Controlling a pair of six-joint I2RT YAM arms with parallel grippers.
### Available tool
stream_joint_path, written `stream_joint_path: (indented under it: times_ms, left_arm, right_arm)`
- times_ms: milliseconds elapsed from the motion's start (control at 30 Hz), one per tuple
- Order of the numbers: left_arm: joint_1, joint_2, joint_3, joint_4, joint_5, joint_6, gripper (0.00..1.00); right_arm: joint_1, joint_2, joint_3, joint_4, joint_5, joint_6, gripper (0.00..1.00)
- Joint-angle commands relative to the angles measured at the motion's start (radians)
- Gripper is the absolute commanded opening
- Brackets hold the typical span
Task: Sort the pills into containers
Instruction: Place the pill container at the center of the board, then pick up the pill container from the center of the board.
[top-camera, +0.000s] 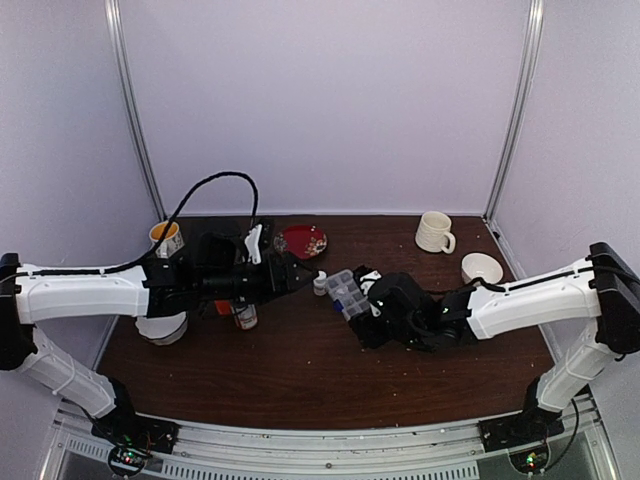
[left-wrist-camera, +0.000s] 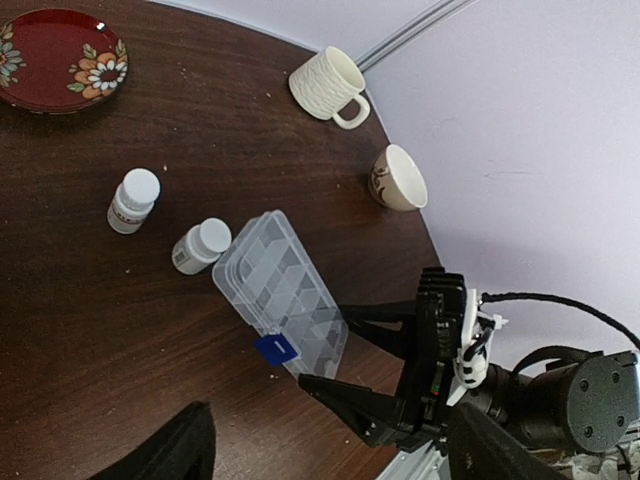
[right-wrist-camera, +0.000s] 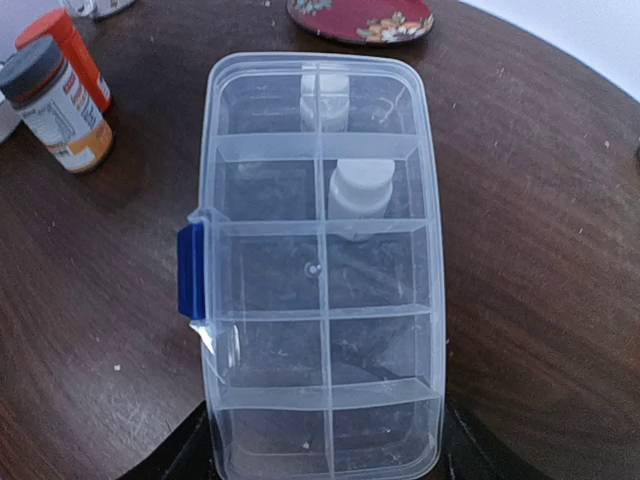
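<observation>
The desk (top-camera: 300, 370) fills the lower half of the top view, and the clear organizer box (top-camera: 346, 293) lies just right of its centre with the lid down. The box's long axis runs from lower right to upper left.

The right hand (left-wrist-camera: 320, 346) reaches in from the lower right. Its two fingers are set against the long sides at the box's near short end, so it appears to be grasping the box there. The left hand (top-camera: 305, 277) sits just left of the box's far end. It is released, fingers wide with nothing between them, and it is the free one close to the box.

The blue latch (left-wrist-camera: 274, 347) is midway along the long side that faces the lower left of the left wrist view, so it looks best placed for the left hand. The cells (right-wrist-camera: 265, 270) look empty, and I cannot make out any pills in these views.
</observation>
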Motion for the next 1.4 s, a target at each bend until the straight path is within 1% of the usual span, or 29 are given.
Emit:
stream_joint_path:
  times_ms: [0, 100, 233, 300, 400, 433, 467, 500, 600, 633, 667, 733, 800, 867, 967, 1033, 1133, 1233, 1333, 1367]
  left_arm:
    - [0.005, -0.02, -0.018, -0.054, -0.041, 0.181, 0.82]
    - [0.006, -0.039, -0.041, -0.058, -0.062, 0.242, 0.82]
    - [0.005, -0.046, -0.044, -0.104, -0.086, 0.263, 0.83]
    - [0.006, -0.039, -0.049, -0.095, -0.079, 0.266, 0.84]
    - [0.005, -0.019, -0.052, -0.071, -0.043, 0.267, 0.84]
    - [0.006, -0.011, -0.053, -0.071, -0.034, 0.267, 0.84]
    - [0.005, -0.004, -0.053, -0.043, -0.027, 0.27, 0.84]
    - [0.005, 0.005, -0.054, -0.037, -0.024, 0.272, 0.84]
    - [0.005, 0.017, -0.051, -0.038, -0.019, 0.276, 0.84]
    - [0.005, 0.019, -0.05, -0.037, -0.018, 0.279, 0.84]
    - [0.005, 0.02, -0.05, -0.037, -0.017, 0.28, 0.84]
    - [0.006, 0.021, -0.048, -0.039, -0.015, 0.284, 0.84]
    - [0.005, 0.022, -0.046, -0.042, -0.016, 0.286, 0.84]
    - [0.005, 0.024, -0.044, -0.044, -0.014, 0.292, 0.84]
    - [0.006, 0.028, -0.037, -0.054, -0.013, 0.298, 0.84]
    - [0.005, 0.027, -0.04, -0.054, -0.012, 0.298, 0.84]
    - [0.006, 0.025, -0.045, -0.054, -0.013, 0.298, 0.84]
    - [0.005, 0.03, -0.046, -0.054, -0.009, 0.297, 0.84]
    - [0.006, 0.032, -0.047, -0.052, -0.001, 0.301, 0.84]
    - [0.005, 0.033, -0.049, -0.052, 0.001, 0.301, 0.84]
  right_arm:
    - [-0.005, 0.036, -0.058, -0.043, -0.122, 0.07, 0.4]
    - [-0.005, 0.065, -0.073, -0.03, -0.15, 0.093, 0.43]
    - [-0.005, 0.11, -0.062, -0.049, -0.156, 0.106, 0.44]
    - [-0.005, 0.13, -0.05, -0.064, -0.146, 0.107, 0.45]
    - [-0.005, 0.15, -0.036, -0.081, -0.15, 0.106, 0.5]
    - [-0.005, 0.153, -0.033, -0.084, -0.157, 0.106, 0.54]
    - [-0.005, 0.152, -0.034, -0.084, -0.161, 0.106, 0.6]
    - [-0.005, 0.151, -0.035, -0.081, -0.164, 0.107, 0.63]
    - [-0.005, 0.15, -0.03, -0.086, -0.169, 0.112, 0.67]
    - [-0.005, 0.148, -0.026, -0.089, -0.17, 0.112, 0.7]
    - [-0.005, 0.148, -0.023, -0.093, -0.171, 0.113, 0.79]
    - [-0.005, 0.146, -0.017, -0.097, -0.169, 0.115, 0.9]
    - [-0.005, 0.147, -0.009, -0.102, -0.166, 0.113, 0.95]
    - [-0.006, 0.149, -0.004, -0.103, -0.163, 0.114, 0.95]
    - [-0.006, 0.159, 0.012, -0.11, -0.163, 0.119, 0.88]
    - [-0.008, 0.162, 0.017, -0.113, -0.168, 0.123, 0.85]
    - [-0.009, 0.157, 0.017, -0.109, -0.174, 0.129, 0.86]
    - [-0.013, 0.155, 0.016, -0.101, -0.184, 0.132, 0.8]
    - [-0.019, 0.149, 0.011, -0.09, -0.194, 0.137, 0.79]
    - [-0.021, 0.147, 0.008, -0.086, -0.201, 0.139, 0.78]
